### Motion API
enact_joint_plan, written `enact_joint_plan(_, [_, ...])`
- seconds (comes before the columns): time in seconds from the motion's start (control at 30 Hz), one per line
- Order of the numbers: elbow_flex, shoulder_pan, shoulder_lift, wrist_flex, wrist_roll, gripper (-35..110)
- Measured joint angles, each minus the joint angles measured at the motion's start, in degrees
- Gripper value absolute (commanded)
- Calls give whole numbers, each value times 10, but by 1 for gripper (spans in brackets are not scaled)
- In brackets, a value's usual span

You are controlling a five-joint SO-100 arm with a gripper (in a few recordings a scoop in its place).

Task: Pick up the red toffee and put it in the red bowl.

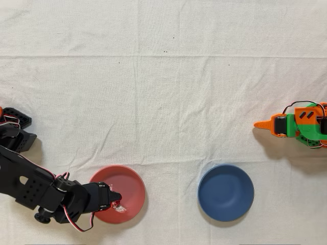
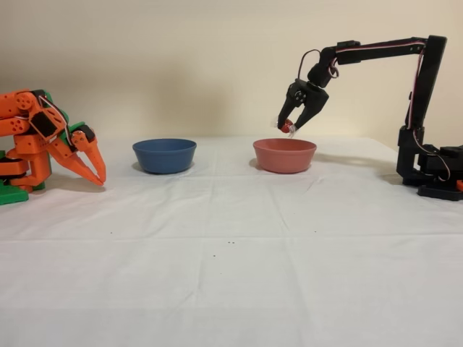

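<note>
A white cloth (image 1: pixel 168 92) covers the worktop; on it sit the red bowl (image 1: pixel 130 186) and, well apart, a blue bowl (image 1: pixel 226 192)

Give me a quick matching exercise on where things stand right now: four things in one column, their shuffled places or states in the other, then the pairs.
Things:
1. red toffee
2. red bowl
3. blue bowl
4. orange arm

States:
A. empty on the cloth, away from the gripper
B. idle, tips down at the table's edge
C. held in the gripper, above a bowl
D. directly under the gripper, nothing in it yet

Pairs: 1-C, 2-D, 3-A, 4-B
</note>
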Motion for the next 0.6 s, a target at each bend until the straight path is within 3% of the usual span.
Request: enact_joint_plan(0.6, [2,30,-2,-1,3,32])
